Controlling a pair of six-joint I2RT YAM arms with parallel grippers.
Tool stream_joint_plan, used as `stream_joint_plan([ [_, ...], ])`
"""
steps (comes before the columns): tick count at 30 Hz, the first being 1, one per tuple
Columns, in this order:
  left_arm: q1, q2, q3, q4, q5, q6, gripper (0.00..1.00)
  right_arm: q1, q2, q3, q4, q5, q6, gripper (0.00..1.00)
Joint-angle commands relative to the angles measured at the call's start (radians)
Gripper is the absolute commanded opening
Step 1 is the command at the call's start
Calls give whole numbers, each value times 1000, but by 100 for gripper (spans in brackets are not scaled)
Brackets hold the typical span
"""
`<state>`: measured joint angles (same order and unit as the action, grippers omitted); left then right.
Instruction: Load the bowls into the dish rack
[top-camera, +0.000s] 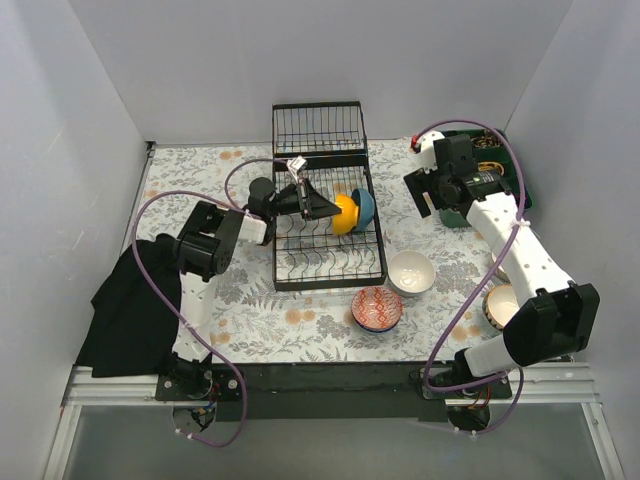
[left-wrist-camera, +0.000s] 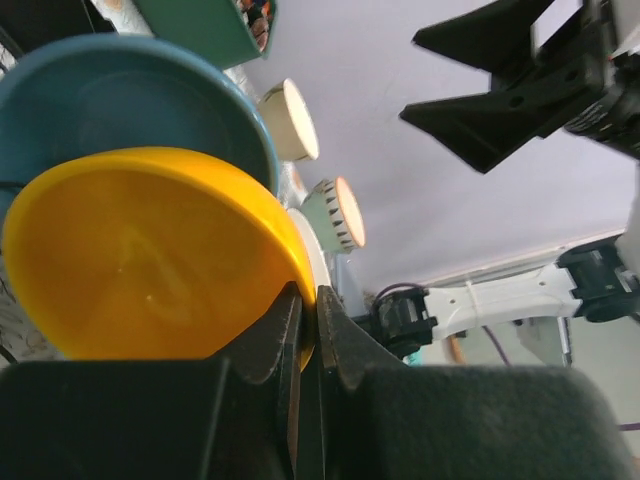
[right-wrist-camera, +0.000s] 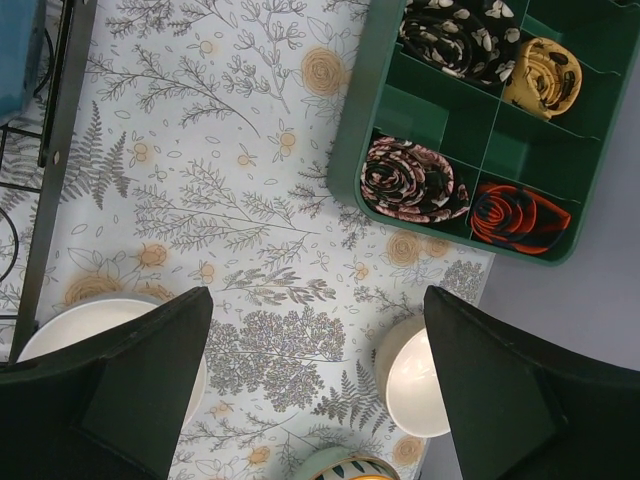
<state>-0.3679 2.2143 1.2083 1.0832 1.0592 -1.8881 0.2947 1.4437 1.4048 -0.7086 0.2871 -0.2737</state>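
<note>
1. So, top view: left fingers (top-camera: 326, 208) pinch the yellow bowl (top-camera: 345, 214) by its rim. Bowl stands on edge in the dish rack (top-camera: 330, 262), touching the blue bowl (top-camera: 366, 205). Right fingers (top-camera: 422, 192) are spread, holding nothing.
2. Left wrist: grip is thin, at the rim only. Risk: if let go unseated, bowl may tip or knock the blue one. Its seat in the rack is hidden.
3. Right wrist: white bowl (right-wrist-camera: 60, 322) on the tabletop (right-wrist-camera: 250, 200) is half covered by a finger. Striped bowl (right-wrist-camera: 345, 467) is cut off at btm edge.
</note>
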Motion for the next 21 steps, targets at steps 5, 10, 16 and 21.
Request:
stream_joint_plan([
  [5,9,137,86,382,-36,-371,0,-3,46,42,-15,4,-24,95],
  [10,9,186,131,445,-47,-442,0,4,78,62,-17,3,-27,94],
  [16,3,144,108,438,-53,-460,0,20,99,77,-23,-8,-25,94],
  [21,-8,87,65,407,-61,-438,0,27,110,85,-23,-16,-19,94],
])
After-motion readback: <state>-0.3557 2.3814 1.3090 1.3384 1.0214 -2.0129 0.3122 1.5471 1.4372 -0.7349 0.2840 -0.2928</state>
